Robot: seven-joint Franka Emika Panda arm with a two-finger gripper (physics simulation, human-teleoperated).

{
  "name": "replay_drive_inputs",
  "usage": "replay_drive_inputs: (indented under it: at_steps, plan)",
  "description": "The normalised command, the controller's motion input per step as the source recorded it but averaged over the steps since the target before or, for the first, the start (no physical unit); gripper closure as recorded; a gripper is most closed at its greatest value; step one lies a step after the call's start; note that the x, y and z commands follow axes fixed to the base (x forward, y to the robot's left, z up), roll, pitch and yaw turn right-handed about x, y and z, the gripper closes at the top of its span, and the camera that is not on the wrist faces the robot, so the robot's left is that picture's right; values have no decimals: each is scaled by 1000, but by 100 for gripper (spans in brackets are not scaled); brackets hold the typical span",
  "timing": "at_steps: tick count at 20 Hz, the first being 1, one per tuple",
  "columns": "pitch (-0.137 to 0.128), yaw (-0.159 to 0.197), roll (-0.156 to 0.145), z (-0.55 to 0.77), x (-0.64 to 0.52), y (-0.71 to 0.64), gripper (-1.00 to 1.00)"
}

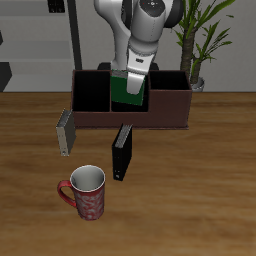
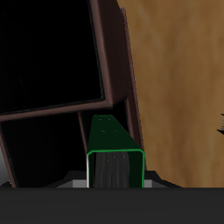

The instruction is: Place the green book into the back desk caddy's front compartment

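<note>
Your end effector [image 1: 131,76] is clamped on the green book [image 1: 128,92], upright over the back desk caddy [image 1: 160,108], above its front compartment [image 2: 39,144]. Thin, stiff, probably slick covers: keep gripping the top edge.

Arm vertical — hand [image 1: 131,88] down (clamped shut).

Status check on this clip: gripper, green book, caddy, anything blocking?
Gripper shut on green book, book upright over back desk caddy. Not yet released. Black book, grey book, mug on table, none blocking.
</note>
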Motion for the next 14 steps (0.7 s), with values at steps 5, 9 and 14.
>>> replay_drive_inputs:
  at_steps: [5,9,14]
  plan:
    - [41,1,2,-192,52,17,100]
    - [27,6,-6,-148,49,-10,100]
    - [48,-5,-5,-185,40,0,100]
